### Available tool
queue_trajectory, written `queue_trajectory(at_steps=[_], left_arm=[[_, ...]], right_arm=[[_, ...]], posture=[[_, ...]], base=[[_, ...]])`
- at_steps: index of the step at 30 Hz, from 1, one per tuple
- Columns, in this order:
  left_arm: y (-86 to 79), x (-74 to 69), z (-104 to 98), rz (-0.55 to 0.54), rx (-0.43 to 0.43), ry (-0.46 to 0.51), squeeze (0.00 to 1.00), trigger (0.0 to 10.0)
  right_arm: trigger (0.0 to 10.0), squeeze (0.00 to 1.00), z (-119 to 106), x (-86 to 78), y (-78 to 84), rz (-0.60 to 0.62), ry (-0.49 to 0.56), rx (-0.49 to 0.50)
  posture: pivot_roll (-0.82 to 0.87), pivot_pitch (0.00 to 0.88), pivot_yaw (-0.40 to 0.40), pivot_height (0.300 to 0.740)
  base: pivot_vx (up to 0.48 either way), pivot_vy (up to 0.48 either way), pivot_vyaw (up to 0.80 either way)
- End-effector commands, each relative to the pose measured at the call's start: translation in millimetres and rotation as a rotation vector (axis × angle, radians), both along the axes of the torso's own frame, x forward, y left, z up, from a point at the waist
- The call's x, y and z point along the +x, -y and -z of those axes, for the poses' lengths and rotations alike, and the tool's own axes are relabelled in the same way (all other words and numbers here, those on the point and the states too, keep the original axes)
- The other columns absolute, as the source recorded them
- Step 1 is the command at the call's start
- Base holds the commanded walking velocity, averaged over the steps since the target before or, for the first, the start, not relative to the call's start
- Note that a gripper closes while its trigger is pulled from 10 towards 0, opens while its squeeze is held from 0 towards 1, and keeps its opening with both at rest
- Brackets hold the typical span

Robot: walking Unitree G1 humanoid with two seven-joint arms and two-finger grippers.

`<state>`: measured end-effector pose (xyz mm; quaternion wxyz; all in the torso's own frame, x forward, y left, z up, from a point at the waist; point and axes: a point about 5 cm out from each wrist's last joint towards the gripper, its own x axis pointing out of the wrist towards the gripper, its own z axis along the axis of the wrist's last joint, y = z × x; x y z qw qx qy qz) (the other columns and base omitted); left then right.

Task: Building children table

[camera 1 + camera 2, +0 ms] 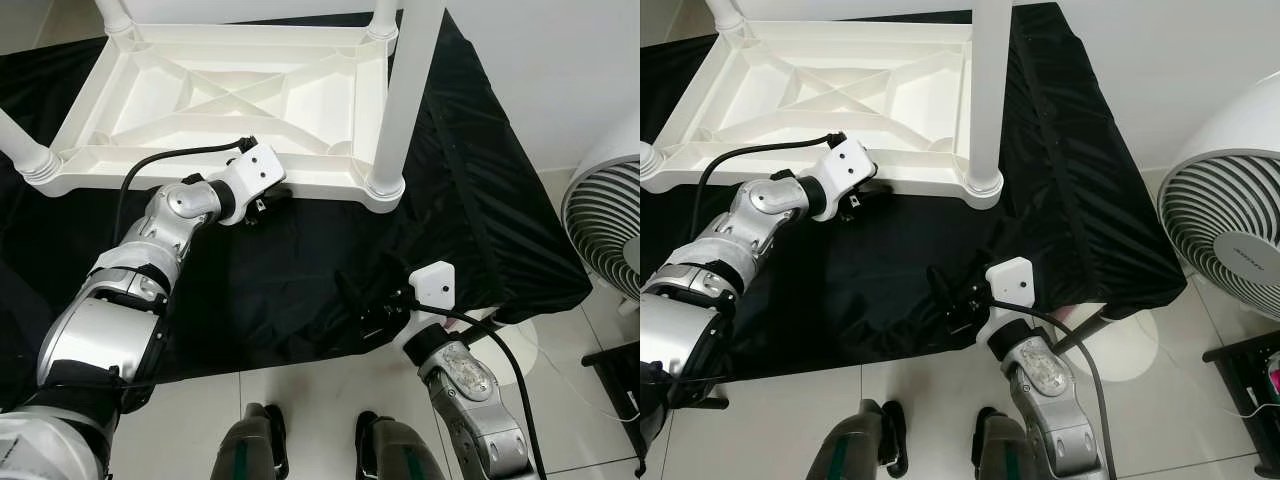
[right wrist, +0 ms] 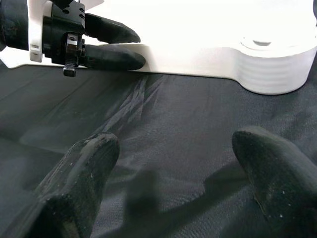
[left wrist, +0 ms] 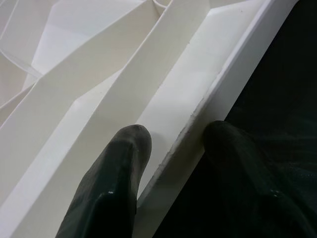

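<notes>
The white plastic children's table (image 1: 320, 178) lies upside down on a black cloth (image 1: 300, 265). One fitted leg (image 1: 410, 90) rises at its near right corner, and another leg (image 1: 20, 145) stands at the near left corner. My left gripper (image 1: 270, 200) is shut on the table's near rim, one finger (image 3: 124, 163) inside the frame and the other finger (image 3: 233, 153) outside against the cloth. My right gripper (image 1: 360, 305) hovers open over the cloth near its front edge, a short way from the rim, with nothing between its fingers (image 2: 79, 168).
A white fan (image 1: 605, 215) stands on the tiled floor at the right, with a dark stand (image 1: 620, 375) on the near side of it. The cloth's front edge (image 1: 300, 355) drops off just before my feet (image 1: 260, 440). A black cable (image 1: 160, 160) arcs over the left arm.
</notes>
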<state>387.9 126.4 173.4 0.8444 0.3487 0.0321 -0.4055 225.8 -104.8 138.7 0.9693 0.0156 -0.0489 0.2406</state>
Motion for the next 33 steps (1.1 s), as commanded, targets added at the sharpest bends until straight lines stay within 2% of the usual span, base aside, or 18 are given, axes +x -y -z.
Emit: queue_trajectory(at_steps=[1,2,5,8,9,11,12,15,16,17,18,19,22,24,27,33], left_arm=[[-0.9,-27.0,44,0.268,0.140,-0.409,0.00,10.0],[-0.1,-26.6,43,0.270,0.119,-0.426,1.00,10.0],[2.7,-25.6,40,0.274,0.094,-0.427,1.00,10.0],[5.1,-24.4,40,0.267,0.115,-0.390,1.00,10.0],[9.3,-22.7,38,0.251,0.082,-0.385,0.92,10.0],[10.7,-22.2,38,0.246,0.065,-0.387,0.92,10.0],[11.2,-21.7,37,0.240,0.053,-0.389,0.00,10.0],[11.2,-21.4,37,0.237,0.049,-0.390,0.00,10.0],[9.2,-21.8,38,0.229,0.026,-0.426,0.00,6.0],[7.0,-23.2,39,0.234,0.009,-0.462,0.00,4.9],[4.4,-24.9,41,0.241,-0.009,-0.498,0.00,1.9],[2.0,-26.5,42,0.245,-0.047,-0.546,0.00,0.0],[0.3,-27.9,42,0.252,-0.088,-0.584,0.00,0.0],[-4.4,-31.4,42,0.275,-0.182,-0.667,0.00,0.0],[-8.8,-34.5,44,0.290,-0.220,-0.700,0.00,0.0],[-10.2,-35.6,46,0.276,-0.238,-0.672,0.00,0.0]], right_arm=[[10.0,0.00,1,-1.1,-0.9,0.000,-0.009,-0.008],[10.0,0.00,1,-1.2,-1.1,0.000,-0.009,-0.008],[10.0,0.00,1,-1.9,-1.4,0.003,-0.010,-0.007],[10.0,0.00,1,-2.4,-1.8,0.006,-0.011,-0.007],[10.0,0.00,2,-2.8,-1.6,0.010,-0.013,-0.007],[10.0,0.00,2,-2.8,-1.4,0.011,-0.014,-0.008],[10.0,0.00,2,-2.8,-1.3,0.013,-0.013,-0.008],[10.0,0.00,2,-2.8,-1.3,0.014,-0.013,-0.008],[10.0,0.00,1,-2.7,-0.7,0.017,-0.013,-0.009],[10.0,0.00,1,-2.7,-0.5,0.019,-0.013,-0.009],[10.0,0.00,2,-2.7,-0.2,0.021,-0.013,-0.010],[10.0,0.00,2,-2.7,0.0,0.022,-0.013,-0.011],[10.0,0.00,2,-2.6,0.0,0.022,-0.013,-0.011],[10.0,0.00,2,-2.1,-0.8,0.018,-0.009,-0.021],[10.0,0.00,2,-1.6,-1.3,0.015,-0.009,-0.023],[10.0,0.00,2,0.0,-2.1,0.012,-0.007,-0.019]], posture=[[-0.10,0.223,0.095,0.740],[-0.10,0.225,0.097,0.740],[-0.10,0.226,0.099,0.740],[-0.10,0.228,0.102,0.740],[-0.10,0.230,0.103,0.740],[-0.10,0.230,0.103,0.740],[-0.11,0.233,0.105,0.740],[-0.11,0.233,0.105,0.740],[-0.11,0.234,0.105,0.740],[-0.11,0.233,0.105,0.740],[-0.11,0.233,0.105,0.740],[-0.11,0.233,0.105,0.740],[-0.11,0.233,0.105,0.740],[-0.10,0.228,0.101,0.740],[-0.10,0.228,0.101,0.740],[-0.09,0.224,0.097,0.740]], base=[[0.000,0.000,0.00],[0.000,0.000,0.00],[0.000,0.000,0.00],[0.000,0.000,0.00],[0.000,0.000,0.00],[0.000,0.000,0.00],[0.000,0.000,0.00],[0.000,0.000,0.00],[0.000,0.000,0.00],[0.000,0.000,0.00],[0.000,0.000,0.00],[0.000,0.000,0.00],[0.000,0.000,0.00],[0.000,0.000,0.00],[0.000,0.000,0.00],[0.000,0.000,0.00]])
